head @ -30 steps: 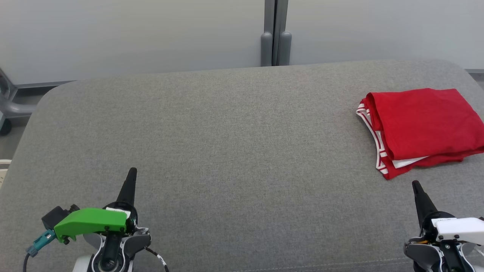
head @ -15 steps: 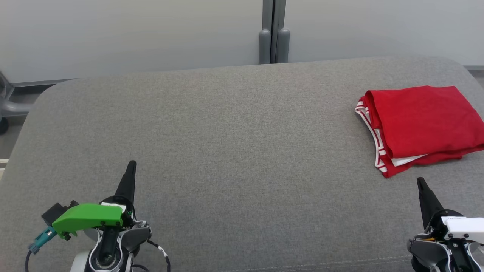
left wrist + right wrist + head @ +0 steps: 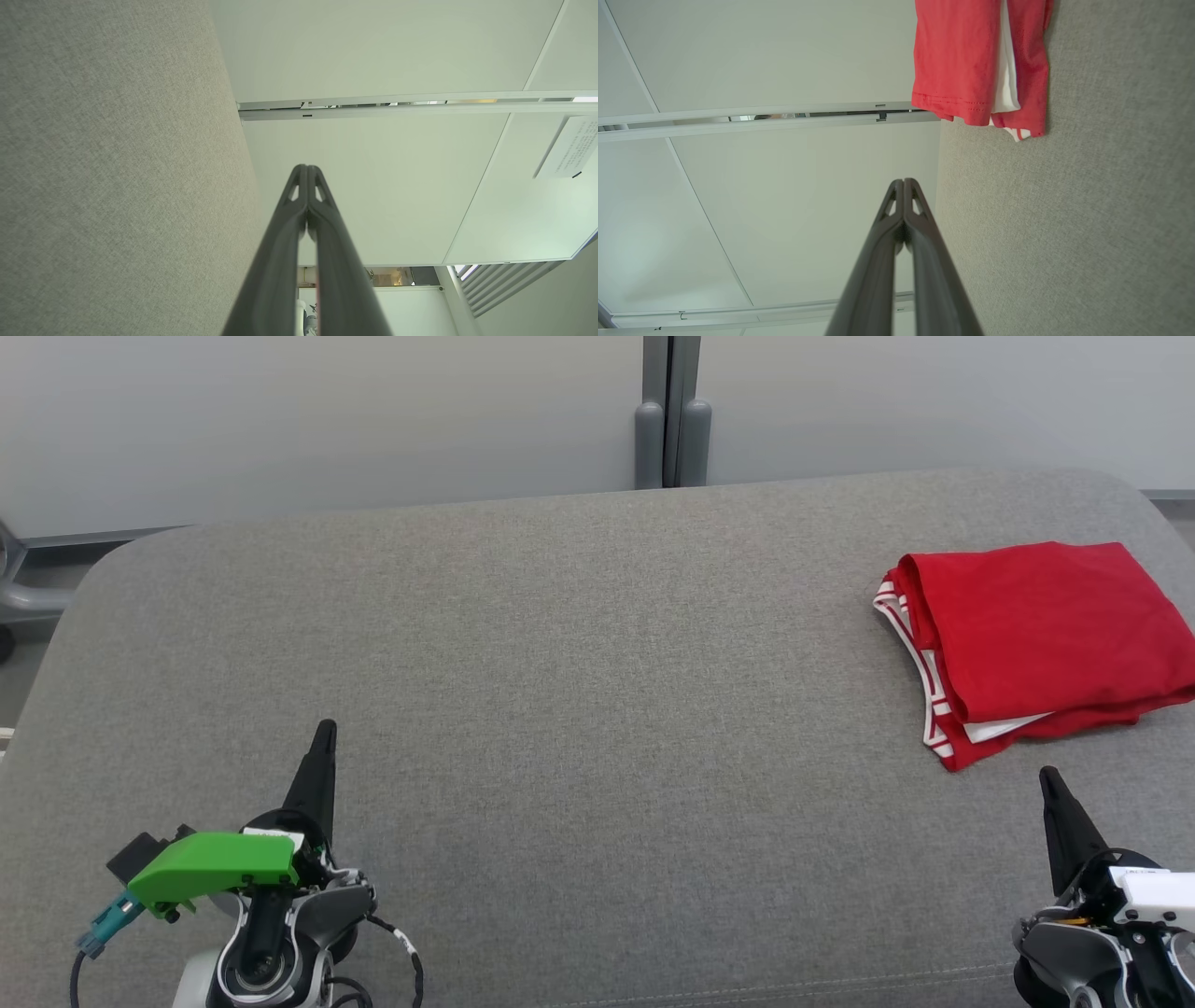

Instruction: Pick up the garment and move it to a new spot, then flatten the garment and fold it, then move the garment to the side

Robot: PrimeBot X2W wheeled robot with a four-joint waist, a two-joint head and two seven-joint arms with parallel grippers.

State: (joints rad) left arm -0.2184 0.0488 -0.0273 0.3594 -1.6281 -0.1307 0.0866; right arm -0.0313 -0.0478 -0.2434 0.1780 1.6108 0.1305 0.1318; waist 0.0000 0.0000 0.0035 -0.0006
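Observation:
The garment (image 3: 1032,639) is a red piece with white-striped trim, folded into a neat stack at the far right of the grey padded surface (image 3: 579,663). The right wrist view shows the garment (image 3: 966,60) at the top, its hem and white inner layer visible. My left gripper (image 3: 324,728) rests at the lower left, shut and empty, far from the garment. In its own view the left gripper (image 3: 307,167) has its fingers pressed together. My right gripper (image 3: 1047,775) is shut and empty, just below the garment's near edge, apart from it; the right gripper (image 3: 903,181) points past the surface edge.
Pale wall panels with a grey vertical post (image 3: 672,420) stand behind the surface. The surface's rounded back corners fall off to the floor at left (image 3: 19,607). Open grey fabric stretches across the middle and left.
The whole head picture has shifted slightly, so the camera moved. Both grippers stay shut; the garment lies unmoved on the surface.

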